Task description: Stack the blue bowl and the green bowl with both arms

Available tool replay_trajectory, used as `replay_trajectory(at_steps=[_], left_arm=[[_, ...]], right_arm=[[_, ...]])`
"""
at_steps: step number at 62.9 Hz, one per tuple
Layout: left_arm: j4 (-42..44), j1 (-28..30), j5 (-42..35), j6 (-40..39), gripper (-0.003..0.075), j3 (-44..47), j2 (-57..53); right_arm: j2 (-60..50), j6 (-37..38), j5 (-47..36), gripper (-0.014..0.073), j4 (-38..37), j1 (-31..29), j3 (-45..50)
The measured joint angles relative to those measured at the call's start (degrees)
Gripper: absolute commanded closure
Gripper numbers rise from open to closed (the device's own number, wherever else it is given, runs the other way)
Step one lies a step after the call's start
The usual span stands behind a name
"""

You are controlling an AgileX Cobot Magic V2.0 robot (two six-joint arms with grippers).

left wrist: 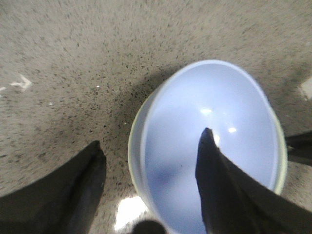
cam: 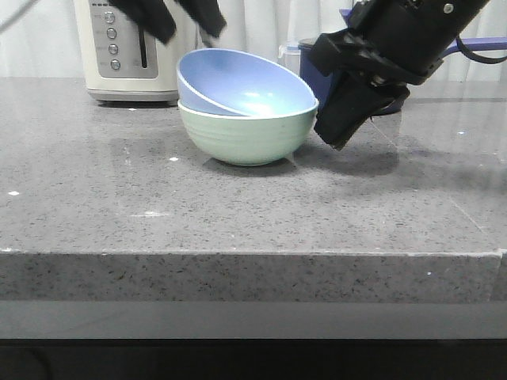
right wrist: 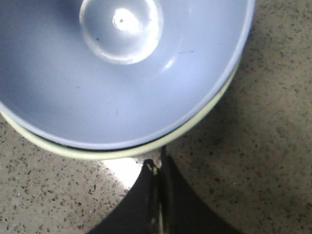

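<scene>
The blue bowl sits tilted inside the green bowl at the middle of the stone counter, its left rim raised. In the left wrist view the blue bowl fills the green bowl. My left gripper is open and holds nothing, one finger over the blue bowl and one over the counter. It shows at the top of the front view, above and behind the bowls. My right gripper is shut and empty, just right of the green bowl. In the right wrist view its tips lie just off the green rim, with the blue bowl beyond.
A cream toaster stands at the back left. A dark navy saucepan stands behind the right arm. The counter's front edge runs across the front view.
</scene>
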Motion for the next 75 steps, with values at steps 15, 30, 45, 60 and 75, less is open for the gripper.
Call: replay_trajectory(at_steps=[15, 30, 45, 60, 75], left_arm=[[5.23, 0.00, -1.97, -1.77, 0.0312, 6.12, -13.28], [11.13, 0.00, -3.95, -4.06, 0.0312, 20.27, -26.74], [13.09, 0.00, -7.11, -6.45, 0.0312, 35.51, -41.70], [13.09, 0.00, -7.47, -6.80, 0.0312, 46.36, -53.83], [13.09, 0.00, -7.47, -6.80, 0.0312, 50.24, -61.05]], right_arm=[[0.00, 0.00, 0.00, 0.0657, 0.00, 0.00, 0.00], [0.00, 0.00, 0.00, 0.0657, 0.00, 0.00, 0.00], [0.00, 0.00, 0.00, 0.0657, 0.00, 0.00, 0.00], [0.00, 0.00, 0.00, 0.0657, 0.00, 0.00, 0.00], [0.00, 0.00, 1.22, 0.0657, 0.00, 0.00, 0.00]])
